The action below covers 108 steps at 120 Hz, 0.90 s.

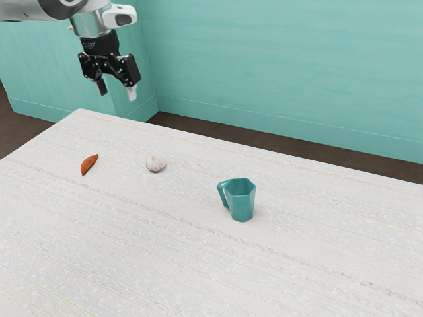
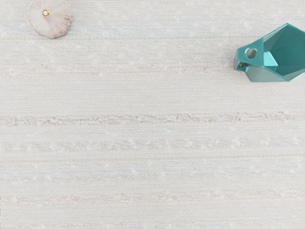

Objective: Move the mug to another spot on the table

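A teal faceted mug [image 1: 238, 198] stands upright near the middle of the white table [image 1: 198, 264], its handle turned toward the exterior view's left. From above, the mug [image 2: 274, 53] shows its open mouth and handle. My black gripper [image 1: 117, 86] hangs high over the table's far left edge, well up and to the left of the mug. Its fingers are open and hold nothing.
A garlic bulb [image 1: 155, 163] lies on the table left of the mug; the garlic bulb [image 2: 50, 17] also appears in the wrist view. An orange wedge [image 1: 88, 164] lies further left. A teal wall [image 1: 297, 59] runs behind the table.
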Available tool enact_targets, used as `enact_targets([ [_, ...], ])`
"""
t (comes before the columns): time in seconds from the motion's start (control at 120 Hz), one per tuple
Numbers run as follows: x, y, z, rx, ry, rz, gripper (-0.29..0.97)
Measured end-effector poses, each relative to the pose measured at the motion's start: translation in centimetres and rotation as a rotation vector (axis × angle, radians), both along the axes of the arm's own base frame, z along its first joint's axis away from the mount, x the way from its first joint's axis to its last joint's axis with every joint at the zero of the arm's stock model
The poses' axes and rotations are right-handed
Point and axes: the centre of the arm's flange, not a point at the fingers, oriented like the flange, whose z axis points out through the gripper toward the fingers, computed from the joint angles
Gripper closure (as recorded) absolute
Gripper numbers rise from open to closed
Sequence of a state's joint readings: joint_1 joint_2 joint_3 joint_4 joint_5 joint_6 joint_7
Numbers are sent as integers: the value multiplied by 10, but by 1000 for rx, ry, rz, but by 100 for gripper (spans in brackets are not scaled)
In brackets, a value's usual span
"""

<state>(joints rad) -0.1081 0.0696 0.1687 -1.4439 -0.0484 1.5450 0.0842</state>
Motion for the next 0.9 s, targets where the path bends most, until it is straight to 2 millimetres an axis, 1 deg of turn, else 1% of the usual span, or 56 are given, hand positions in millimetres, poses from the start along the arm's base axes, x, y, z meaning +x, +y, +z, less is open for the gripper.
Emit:
enact_targets([
  [0.392,1,4,-2,-7,4,-9,0],
  [0.5,1,-3,-4,-49,9,40,0],
  [0.608,1,-18,-11,-74,46,126,0],
  [0.65,2,-28,-16,-79,70,165,0],
  [0.708,3,-49,-24,-83,105,213,0],
  [0.767,7,-66,-39,-86,151,262,0],
  [0.792,8,-70,-43,-88,164,288,0],
  [0.858,10,-72,-72,-87,210,366,0],
  [0.9,12,-77,-84,-94,225,406,0],
])
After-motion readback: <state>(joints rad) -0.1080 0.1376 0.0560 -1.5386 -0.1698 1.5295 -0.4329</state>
